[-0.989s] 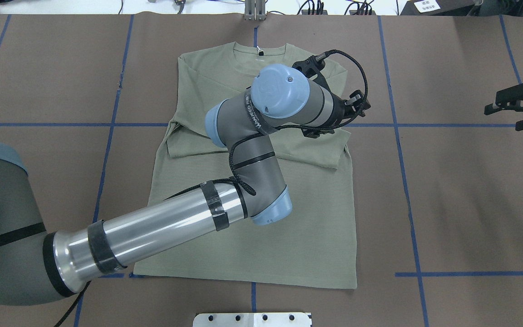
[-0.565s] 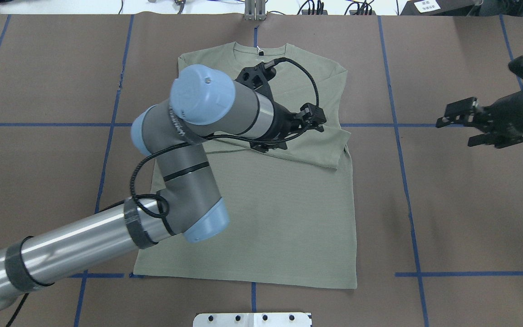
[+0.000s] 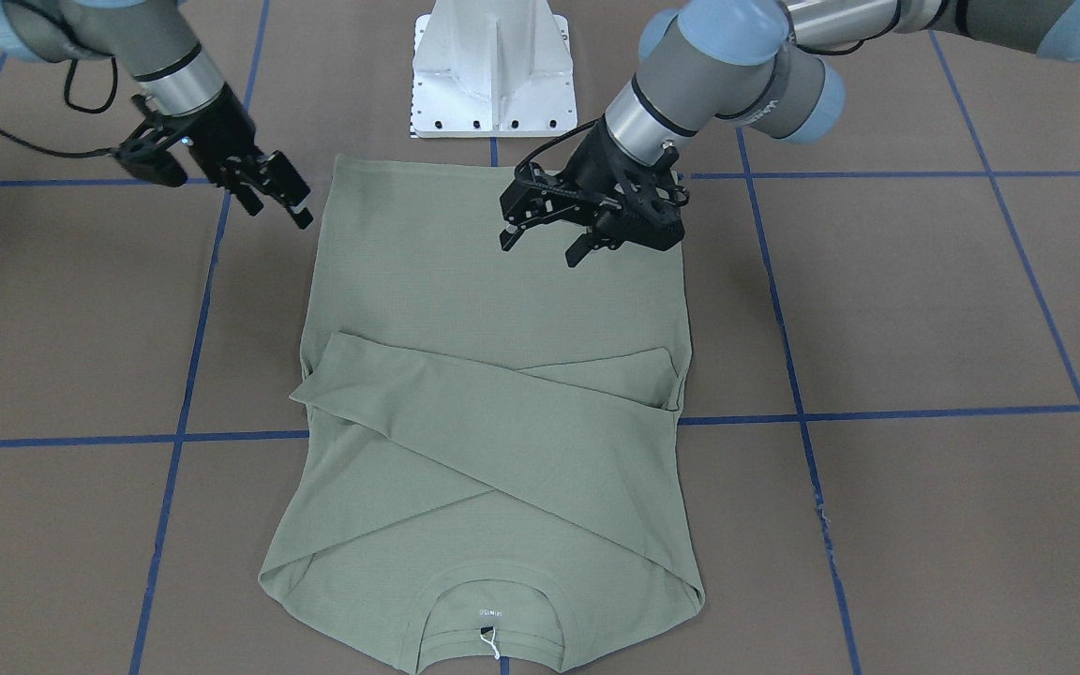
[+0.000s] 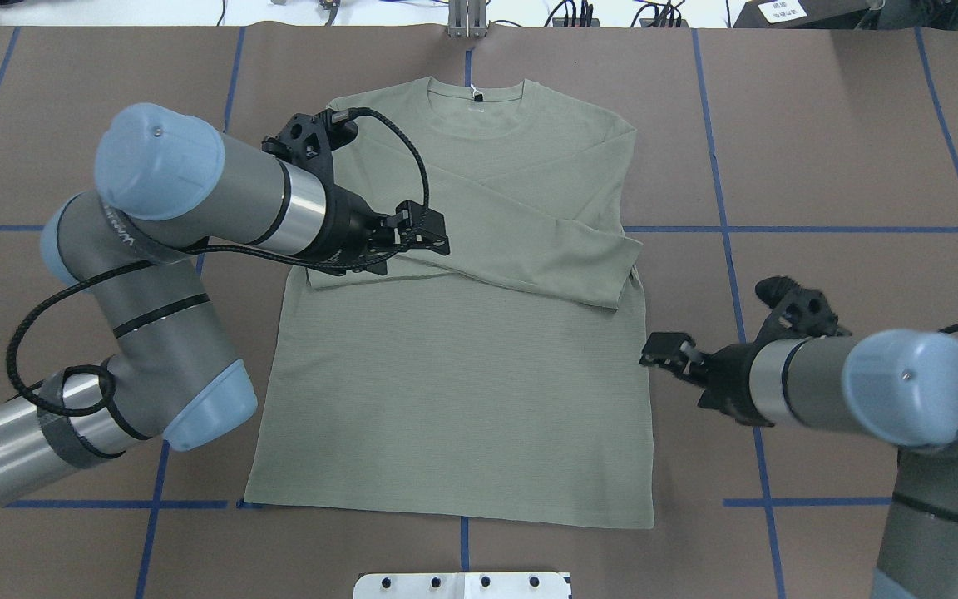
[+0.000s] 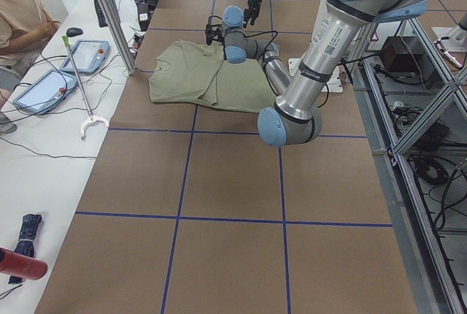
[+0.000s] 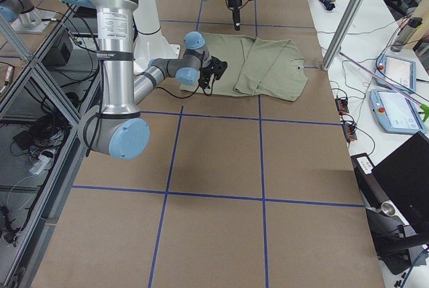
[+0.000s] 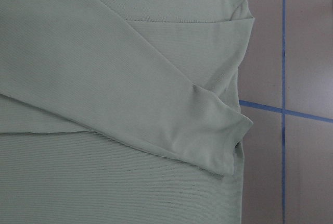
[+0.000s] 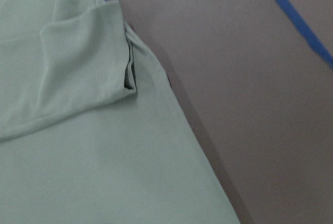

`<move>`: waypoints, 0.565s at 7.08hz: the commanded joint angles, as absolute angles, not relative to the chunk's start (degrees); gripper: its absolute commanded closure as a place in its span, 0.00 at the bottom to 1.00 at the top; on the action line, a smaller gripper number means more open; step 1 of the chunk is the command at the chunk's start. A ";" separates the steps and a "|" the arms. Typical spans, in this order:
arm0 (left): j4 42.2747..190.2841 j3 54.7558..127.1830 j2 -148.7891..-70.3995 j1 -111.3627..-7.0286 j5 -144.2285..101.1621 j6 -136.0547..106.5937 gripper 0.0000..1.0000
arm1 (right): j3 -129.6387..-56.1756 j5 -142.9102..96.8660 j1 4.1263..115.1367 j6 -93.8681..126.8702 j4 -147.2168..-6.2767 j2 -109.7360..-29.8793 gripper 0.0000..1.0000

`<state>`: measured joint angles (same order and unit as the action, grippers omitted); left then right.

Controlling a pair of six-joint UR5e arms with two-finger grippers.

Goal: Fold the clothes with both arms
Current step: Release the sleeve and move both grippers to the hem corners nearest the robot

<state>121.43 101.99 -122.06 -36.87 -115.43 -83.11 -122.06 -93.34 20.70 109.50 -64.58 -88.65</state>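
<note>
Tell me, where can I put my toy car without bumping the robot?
The brown table paper is bare in the far right corner, between the shirt and the table edge, beyond the right gripper. It is crowded along the shirt's left side, where the left gripper and left arm hover.

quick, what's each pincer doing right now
Left pincer: open, empty, over the shirt.
Right pincer: open, empty, beside the shirt's edge.

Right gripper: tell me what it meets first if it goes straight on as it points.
Most likely the side edge of the shirt, below the folded sleeve cuff; the right gripper points at it from just off the cloth. Height is unclear.
</note>
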 commanded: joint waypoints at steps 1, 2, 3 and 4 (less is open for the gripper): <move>121.38 105.46 -118.92 -37.61 -115.66 -82.35 0.08 | -124.36 -78.28 5.16 120.63 -76.06 -85.44 0.01; 121.46 105.47 -118.39 -37.53 -115.66 -82.44 0.08 | -124.19 -74.31 0.92 125.81 -78.20 -85.60 0.02; 121.46 105.56 -118.39 -37.53 -115.66 -82.44 0.08 | -124.19 -73.48 -1.47 130.91 -79.61 -85.87 0.05; 121.55 105.56 -118.39 -37.62 -115.66 -82.44 0.08 | -124.10 -72.61 -2.71 132.26 -82.07 -85.87 0.05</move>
